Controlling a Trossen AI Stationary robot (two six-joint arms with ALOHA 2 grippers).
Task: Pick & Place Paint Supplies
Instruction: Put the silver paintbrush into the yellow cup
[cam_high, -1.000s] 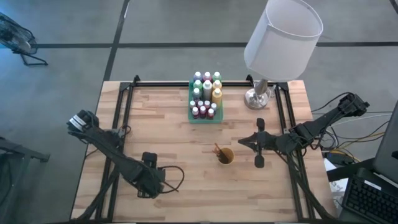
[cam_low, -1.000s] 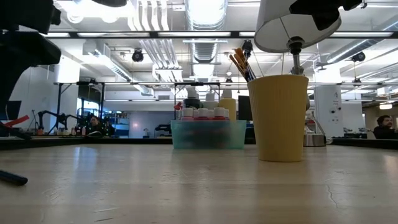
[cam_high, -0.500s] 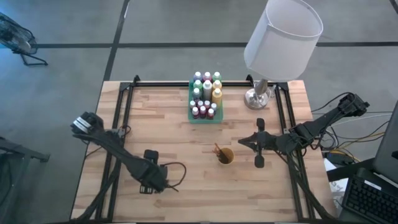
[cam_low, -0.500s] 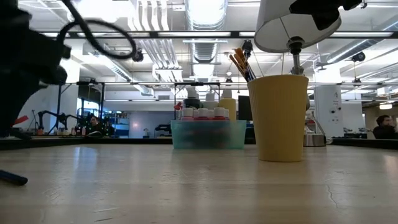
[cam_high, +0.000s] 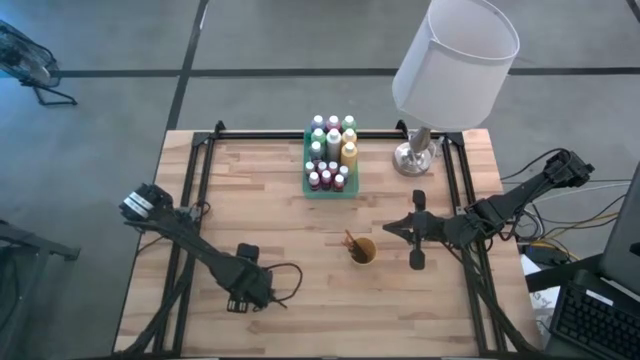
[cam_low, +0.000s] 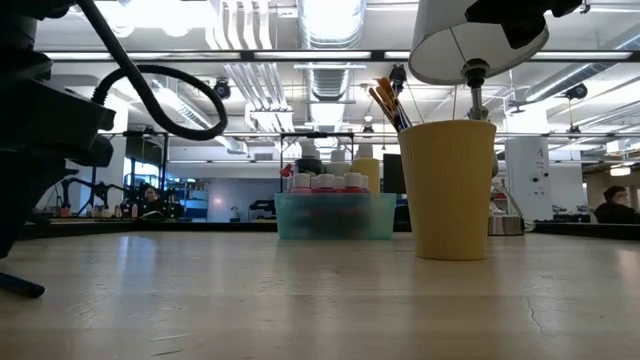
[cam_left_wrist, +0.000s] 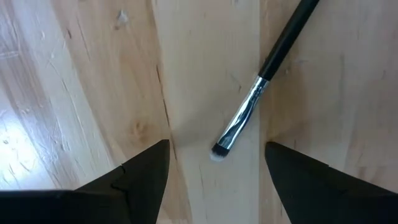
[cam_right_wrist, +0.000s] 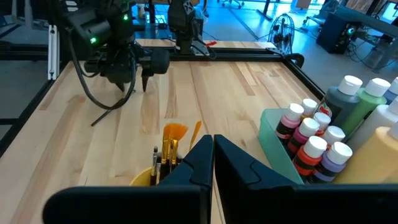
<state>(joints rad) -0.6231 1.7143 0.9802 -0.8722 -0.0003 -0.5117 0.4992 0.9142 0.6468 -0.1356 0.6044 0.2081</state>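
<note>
A dark-handled paintbrush (cam_left_wrist: 249, 112) with a silver ferrule lies flat on the wood near the table's front left. My left gripper (cam_left_wrist: 217, 168) points straight down over its bristle tip (cam_left_wrist: 219, 151) and is open, one finger on each side, touching nothing. It also shows in the high view as my left gripper (cam_high: 245, 290) and, beside the paintbrush (cam_right_wrist: 112, 107), in the right wrist view. My right gripper (cam_right_wrist: 212, 149) hangs shut and empty above the table, to the right of the yellow cup (cam_high: 362, 250). The paint bottles (cam_high: 330, 150) stand in a green tray (cam_high: 309, 187).
The yellow cup (cam_low: 450, 190) holds several brushes. A lamp with a white shade (cam_high: 455, 60) stands on its metal base (cam_high: 415, 157) at the back right, next to the tray (cam_low: 335, 228). Bare wood lies between the left gripper and the cup.
My left gripper has sunk toward the table over the paintbrush and drifted slightly, staying open. The brush has not moved.
</note>
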